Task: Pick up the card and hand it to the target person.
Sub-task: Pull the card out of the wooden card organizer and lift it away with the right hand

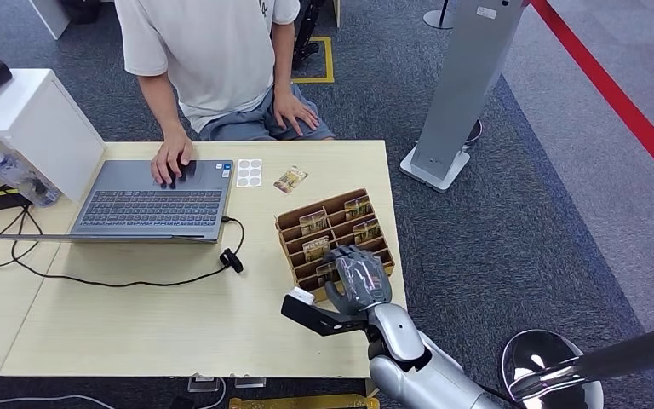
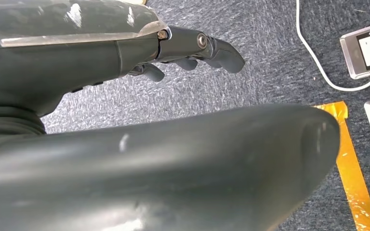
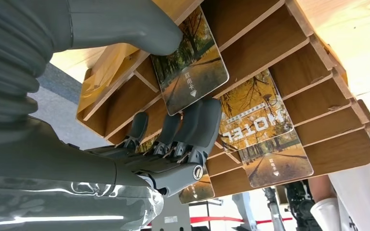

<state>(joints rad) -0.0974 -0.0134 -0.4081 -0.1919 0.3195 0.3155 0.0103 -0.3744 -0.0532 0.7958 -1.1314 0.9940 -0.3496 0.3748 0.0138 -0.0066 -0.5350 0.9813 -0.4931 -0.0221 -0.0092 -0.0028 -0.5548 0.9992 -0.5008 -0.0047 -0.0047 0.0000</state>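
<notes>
A wooden card rack (image 1: 294, 223) stands at the table's right edge with several autumn-photo cards in its slots. My right hand (image 1: 358, 277) is lowered onto its near rows. Seen from the right wrist, one card (image 3: 192, 67) stands in the rack (image 3: 270, 43) between the thumb (image 3: 125, 24), which lies on its upper corner, and the fingers (image 3: 197, 125) at its lower edge; the hand is still open around it. A "HOTEL" card (image 3: 255, 120) sits in the neighbouring slot. A loose card (image 1: 290, 179) lies flat behind the rack. My left hand (image 2: 125, 48) hangs over the carpet, holding nothing.
A person (image 1: 213, 51) sits across the table with one hand (image 1: 173, 160) on an open laptop (image 1: 153, 200). A sticker sheet (image 1: 249, 173) and a black cable (image 1: 232, 260) lie nearby. A white box (image 1: 25, 119) and a bottle (image 1: 17, 175) stand far left.
</notes>
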